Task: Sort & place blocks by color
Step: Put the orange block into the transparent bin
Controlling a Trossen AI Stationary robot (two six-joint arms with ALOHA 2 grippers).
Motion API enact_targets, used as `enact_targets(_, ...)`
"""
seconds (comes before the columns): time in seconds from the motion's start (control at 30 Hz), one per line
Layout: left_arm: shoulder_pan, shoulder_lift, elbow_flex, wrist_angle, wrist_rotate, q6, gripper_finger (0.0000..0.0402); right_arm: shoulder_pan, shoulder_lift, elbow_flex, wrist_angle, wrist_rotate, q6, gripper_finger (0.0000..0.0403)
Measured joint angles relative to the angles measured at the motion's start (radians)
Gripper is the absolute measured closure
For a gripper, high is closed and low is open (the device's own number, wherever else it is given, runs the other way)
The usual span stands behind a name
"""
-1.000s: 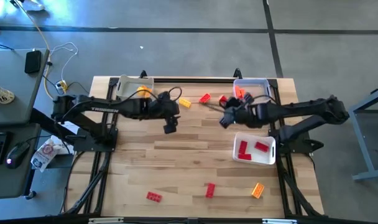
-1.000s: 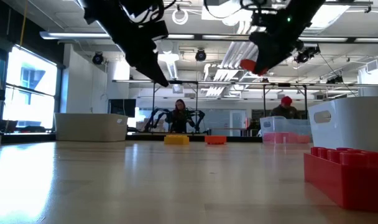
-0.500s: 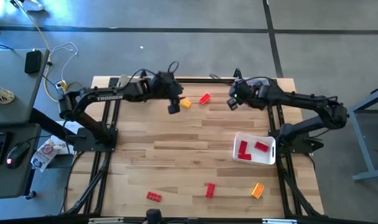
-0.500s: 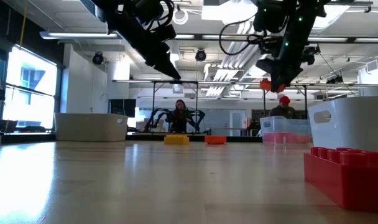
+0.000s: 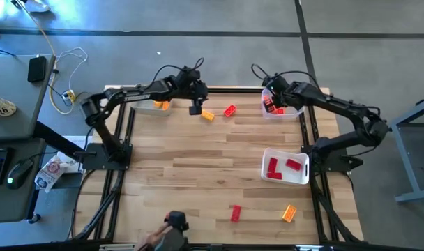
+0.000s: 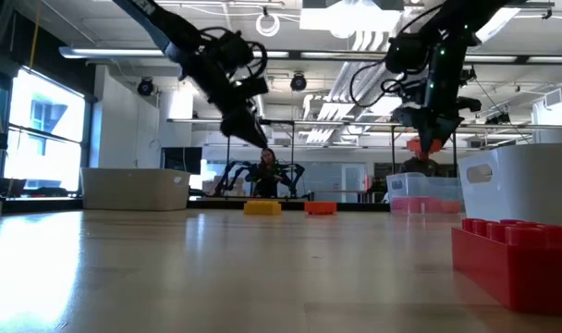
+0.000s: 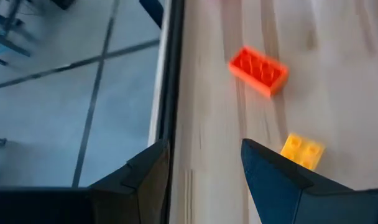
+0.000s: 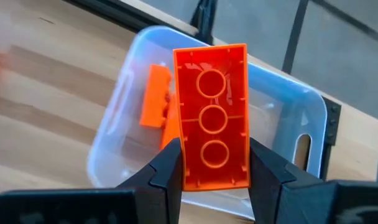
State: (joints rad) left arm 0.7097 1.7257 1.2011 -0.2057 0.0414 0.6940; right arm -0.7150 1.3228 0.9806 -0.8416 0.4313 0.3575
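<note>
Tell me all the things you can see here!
loose blocks: four; yellow and orange-red at the far edge, red and orange near the front
white tray: one, right side, holding two red blocks
clear tray: one, far right, orange blocks inside
left tray: one, far left
person's hand: one, front edge
left gripper: open, above the far edge
right gripper: holding an orange-red block over the clear tray

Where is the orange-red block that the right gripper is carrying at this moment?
The orange-red block is clamped in the right gripper, hanging above the clear tray at the table's far right corner in the high view, over the orange blocks already inside.
</note>
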Motion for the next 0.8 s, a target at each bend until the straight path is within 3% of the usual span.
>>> enact_targets(0.23, 0.030, 0.090, 0.001, -0.022, 0.000, 0.087, 0.0216, -0.051, 0.102, 0.000, 0.007, -0.068, -0.058, 0.0292)
enact_targets(0.4, 0.028, 0.096, 0.002, -0.088, 0.013, 0.087, 0.0216, -0.060, 0.152, 0.000, 0.007, -0.139, -0.071, 0.0292)
enact_targets(0.6, 0.024, 0.096, 0.002, -0.110, 0.116, 0.076, 0.0216, -0.060, 0.187, 0.000, 0.006, -0.160, -0.073, 0.0285)
enact_targets(0.8, 0.006, 0.096, 0.002, -0.115, 0.108, 0.069, 0.0216, -0.079, 0.216, 0.000, -0.004, -0.203, -0.130, 0.0280)
